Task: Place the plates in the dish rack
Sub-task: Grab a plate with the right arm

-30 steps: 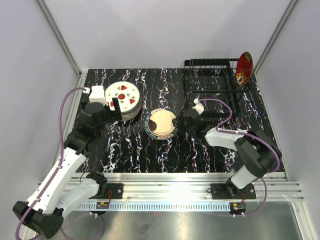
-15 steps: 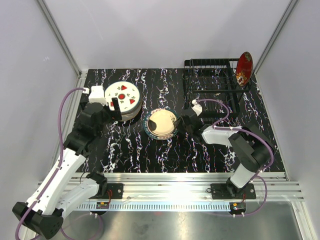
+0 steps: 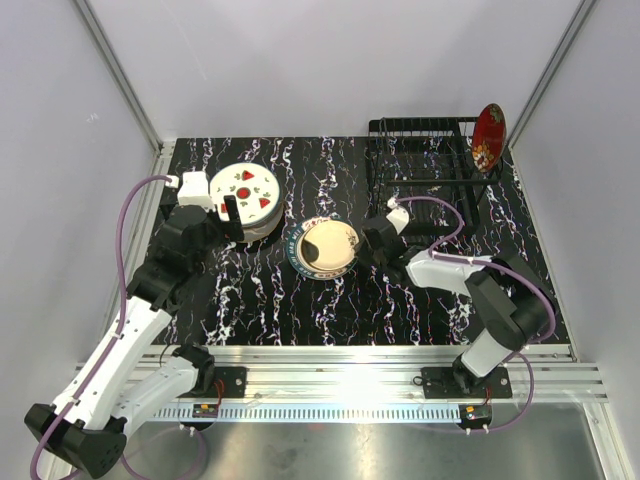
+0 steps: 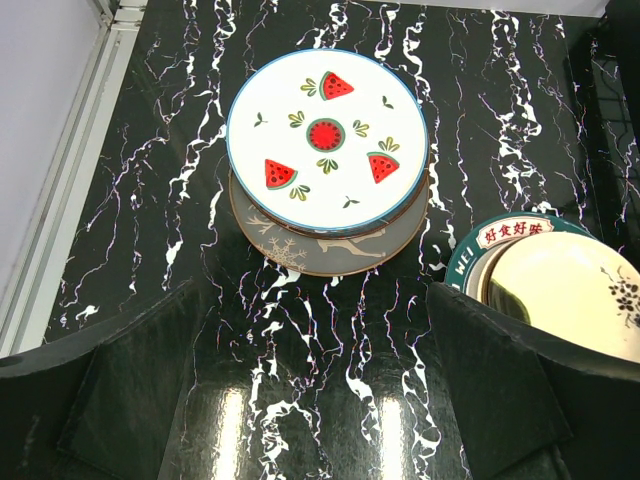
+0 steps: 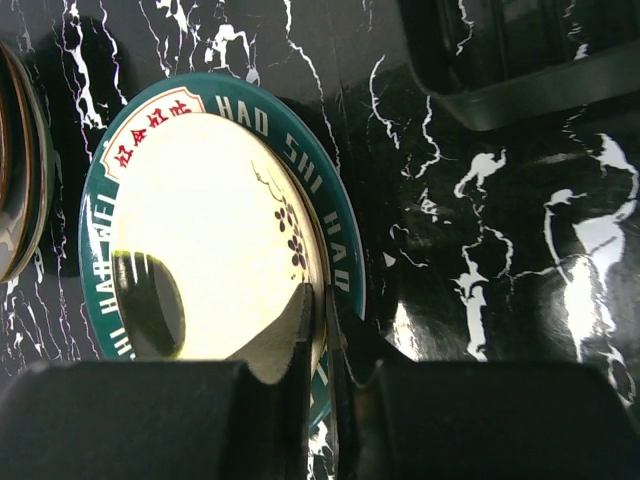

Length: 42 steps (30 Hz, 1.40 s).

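A cream plate [image 3: 328, 245] lies on a teal-rimmed plate [image 3: 297, 258] at the table's middle. My right gripper [image 3: 362, 240] is shut on the cream plate's right rim. In the right wrist view its two fingers pinch the cream plate [image 5: 200, 230] at the gripper [image 5: 322, 310], over the teal-rimmed plate [image 5: 345, 250]. My left gripper [image 3: 232, 215] is open and empty, at the near edge of a watermelon plate [image 3: 246, 187]. This plate [image 4: 325, 135] tops a brown plate [image 4: 330, 245]. The black wire dish rack [image 3: 430, 160] stands at the back right with a red floral plate [image 3: 488, 137] upright in it.
The table is black marble with white veins. White walls and metal posts close it in on the left, back and right. In the left wrist view the teal-rimmed plate [image 4: 490, 235] lies just right of the stack. The rack's dark base [image 5: 520, 70] shows in the right wrist view.
My right gripper has drawn back a little to the cream plate's right rim, and the plate has shifted slightly. The left arm has not moved.
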Available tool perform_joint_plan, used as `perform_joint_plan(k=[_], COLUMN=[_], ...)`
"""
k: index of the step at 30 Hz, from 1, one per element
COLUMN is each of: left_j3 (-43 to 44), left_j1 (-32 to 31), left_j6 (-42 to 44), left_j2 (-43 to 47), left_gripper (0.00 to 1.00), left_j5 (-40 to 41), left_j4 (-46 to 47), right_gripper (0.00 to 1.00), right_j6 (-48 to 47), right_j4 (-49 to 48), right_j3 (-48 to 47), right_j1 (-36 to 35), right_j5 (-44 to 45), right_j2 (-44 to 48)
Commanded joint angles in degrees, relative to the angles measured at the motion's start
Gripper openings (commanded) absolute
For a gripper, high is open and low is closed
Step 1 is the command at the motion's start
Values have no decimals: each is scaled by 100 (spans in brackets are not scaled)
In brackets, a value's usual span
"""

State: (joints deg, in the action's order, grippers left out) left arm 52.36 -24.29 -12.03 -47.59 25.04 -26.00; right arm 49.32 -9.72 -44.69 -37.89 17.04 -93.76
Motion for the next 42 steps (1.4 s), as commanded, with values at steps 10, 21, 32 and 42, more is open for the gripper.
perform_joint_plan(k=[10,21,32,42], left_j3=[55,64,64,64], left_j1=[-23,-31,-32,-32], left_j6=[25,17,25,-1], left_j2=[31,31,66,66], left_gripper=[99,99,99,99], left_j5=[19,19,63,28], left_j4=[280,271,271,262], right_gripper=[2,0,0,0], right_j6=[-423,-1416,-3102,-4149], right_j4=[470,786,2042,4188], right_j3=[-207,-462,-848,-2755], right_j1=[-52,-87,-96,-96], right_j5=[406,-69,-868,96], right_j2=[902,1614,3222,4251])
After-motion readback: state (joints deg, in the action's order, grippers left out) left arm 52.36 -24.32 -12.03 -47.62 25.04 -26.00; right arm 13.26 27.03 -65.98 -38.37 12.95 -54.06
